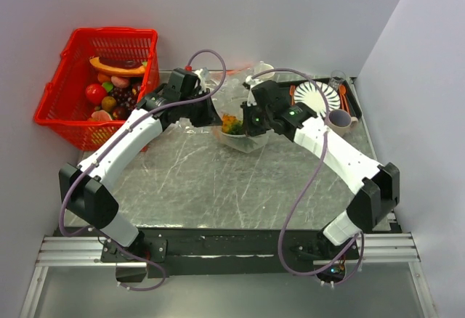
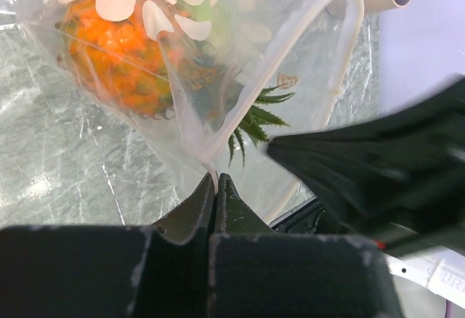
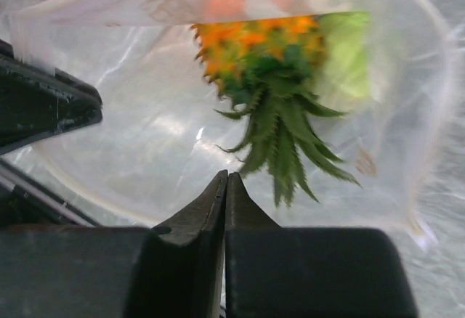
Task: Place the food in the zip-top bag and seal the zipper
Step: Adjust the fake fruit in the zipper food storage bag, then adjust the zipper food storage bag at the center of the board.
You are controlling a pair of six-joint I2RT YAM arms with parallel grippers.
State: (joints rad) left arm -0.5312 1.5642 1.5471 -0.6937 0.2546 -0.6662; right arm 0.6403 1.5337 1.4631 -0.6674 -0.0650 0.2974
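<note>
Holding the bag: we grip the zip-top bag [image 1: 240,142] with the left gripper only, over the middle of the table [image 1: 218,180].
Left gripper [image 2: 216,187]: our fingers are pressed tight together, pinching a fold of the bag's edge.
Right gripper [image 3: 227,187]: our fingers are also clamped together, but on nothing, at the bag's open mouth.
Food: inside the bag we see an orange piece [image 2: 120,64] with a dark-green leafy tuft [image 3: 283,125] at its end, the tuft pointing toward the mouth. A light-green fruit [image 3: 349,49] lies just beside them.
Zipper [image 2: 354,27]: a pale strip runs round the mouth, and its two sides gape apart, unsealed.
Around us: a red basket [image 1: 52,100] of other toy foods stands at the far left, well apart from the bag. A striped plate [image 1: 320,94] and a cup [image 1: 339,120] sit at the far right.
In the way: in each wrist view the other gripper looms as a dark, blurred mass beside the bag. From above, our arms cover much of the mouth.
Hard to make out: pale oval prints on the film veil the orange piece. We cannot tell whether the bag's bottom rests on the table.
</note>
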